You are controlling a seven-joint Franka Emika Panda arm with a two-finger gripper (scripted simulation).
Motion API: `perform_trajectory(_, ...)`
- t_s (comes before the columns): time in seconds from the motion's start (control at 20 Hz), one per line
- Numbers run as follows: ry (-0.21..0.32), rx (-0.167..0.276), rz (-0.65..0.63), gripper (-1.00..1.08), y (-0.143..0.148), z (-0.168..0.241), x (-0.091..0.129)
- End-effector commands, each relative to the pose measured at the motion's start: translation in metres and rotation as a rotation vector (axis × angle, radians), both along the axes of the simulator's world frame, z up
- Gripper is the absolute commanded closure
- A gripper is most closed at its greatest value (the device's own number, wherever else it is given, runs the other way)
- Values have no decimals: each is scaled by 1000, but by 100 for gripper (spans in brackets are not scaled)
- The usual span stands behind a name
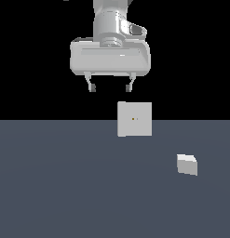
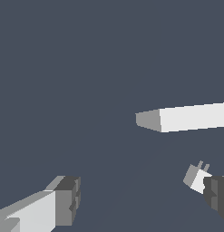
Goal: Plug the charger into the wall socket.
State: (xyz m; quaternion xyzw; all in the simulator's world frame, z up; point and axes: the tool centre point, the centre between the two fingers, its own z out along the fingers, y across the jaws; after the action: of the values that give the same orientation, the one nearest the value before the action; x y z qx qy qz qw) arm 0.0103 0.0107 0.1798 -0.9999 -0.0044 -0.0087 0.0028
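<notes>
Two pale things on a bare slate surface, jaws apart above

One flat surface (image 1: 65, 186) of dull slate blue fills the lower half of the exterior view, plain and unmarked, meeting a pure black backdrop along a straight horizon. No walls or furnishings show in that blackness.

The wall socket (image 1: 134, 119) stands upright on the surface near the middle of the view, a pale grey square panel with a tiny orange dot at its centre. Its upper part rises against the black backdrop and its lower part against the slate. In the wrist view the wall socket (image 2: 190, 117) shows edge-on as a long pale slab with a darker grey end face.

The charger (image 1: 187, 164) lies on the surface toward the exterior view's right and nearer the camera than the panel, well apart from it. It is a small white-grey block, lighter on top and shaded on its side. In the wrist view the charger (image 2: 196, 178) appears with two short prongs sticking out of one end, partly hidden behind a dark fingertip.

The gripper (image 1: 111, 86) hangs high above the surface, up against the black, just toward the exterior view's left of the panel's top edge. Its jaws stand wide apart and hold nothing. The fingertips (image 2: 68, 199) show dark grey pads in the wrist view, with bare slate and part of the charger between them.
</notes>
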Motion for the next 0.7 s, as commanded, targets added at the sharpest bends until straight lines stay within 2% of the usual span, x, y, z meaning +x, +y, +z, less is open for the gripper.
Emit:
perform_trajectory(0.0, 0, 0, 0, -92, 0, 0, 0)
perform_trajectory(0.3, -10, -2, -12, -92, -4, -3, -2)
perform_trajectory(0.65, -46, -10, -58, -92, -21, -14, -9)
